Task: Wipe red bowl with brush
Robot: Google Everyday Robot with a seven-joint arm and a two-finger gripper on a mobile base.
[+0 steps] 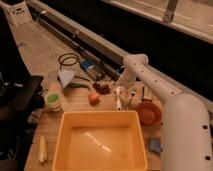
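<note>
The red bowl (149, 113) sits on the wooden table near its right edge, beside my arm. The brush (118, 98), a slim white stick, lies on the table left of the bowl, pointing roughly front to back. My arm bends at an elbow high up and reaches down, so my gripper (129, 96) hangs just right of the brush and left of the bowl. It is open and holds nothing.
A big yellow tub (60, 131) fills the table's front. An orange fruit (93, 98), dark red grapes (102, 88), a green cup (52, 99) and a white cone (66, 76) lie left of the brush. A blue sponge (155, 145) lies front right.
</note>
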